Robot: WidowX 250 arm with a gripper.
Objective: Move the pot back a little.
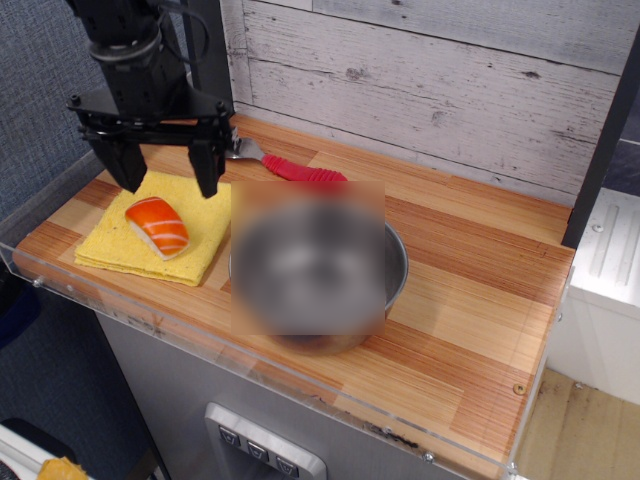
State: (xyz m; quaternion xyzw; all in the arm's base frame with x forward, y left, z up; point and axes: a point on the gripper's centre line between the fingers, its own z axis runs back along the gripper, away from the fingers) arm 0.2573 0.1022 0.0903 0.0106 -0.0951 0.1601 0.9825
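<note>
The pot (pixel 397 268) is a round steel bowl at the front middle of the wooden counter; most of it is blurred out, and only its right rim and wall show clearly. My black gripper (pixel 168 173) hangs open above the far part of the yellow cloth (pixel 205 215), to the left of the pot and apart from it. Its two fingers point down and are spread wide, with nothing between them.
An orange-and-white salmon sushi piece (pixel 157 226) lies on the yellow cloth. A spoon with a red ribbed handle (pixel 305 172) lies behind the pot near the plank wall (pixel 450 80). A clear acrylic rim (pixel 250 365) runs along the counter's front edge. A dark post (pixel 600 140) stands at the right.
</note>
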